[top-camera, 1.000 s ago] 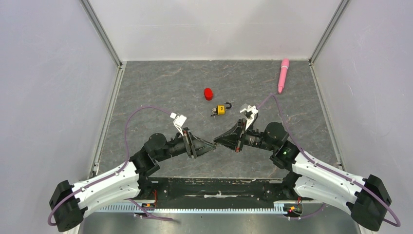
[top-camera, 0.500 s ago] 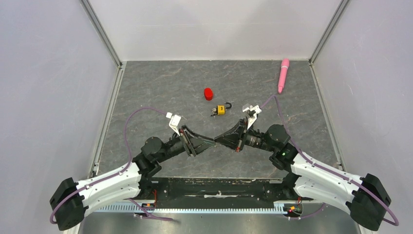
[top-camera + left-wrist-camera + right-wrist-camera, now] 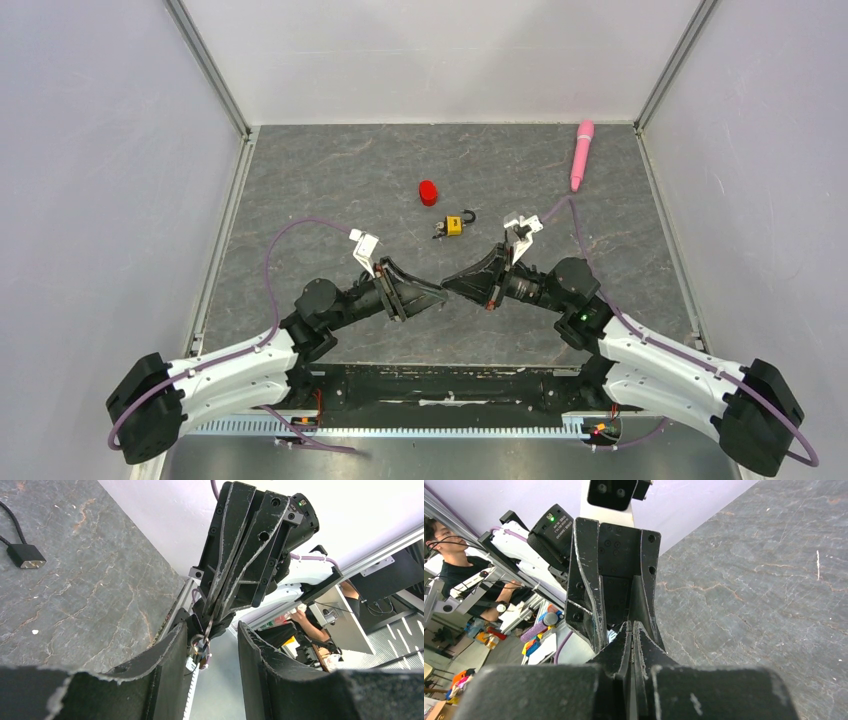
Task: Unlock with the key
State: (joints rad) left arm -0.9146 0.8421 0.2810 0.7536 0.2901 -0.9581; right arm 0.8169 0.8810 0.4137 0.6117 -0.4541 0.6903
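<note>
Left wrist shows key (image 3: pixel 208 628) between left jaws

No text, number or brand can be read anywhere; any marking on the yellow padlock (image 3: pixel 454 225) is too small.

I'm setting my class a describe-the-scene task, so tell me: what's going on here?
The two arms meet tip to tip in the middle. The right gripper is shut on a small key and points it into the gap of the open left gripper. It looks like a handover. The yellow padlock lies on the table beyond them, untouched.
</note>
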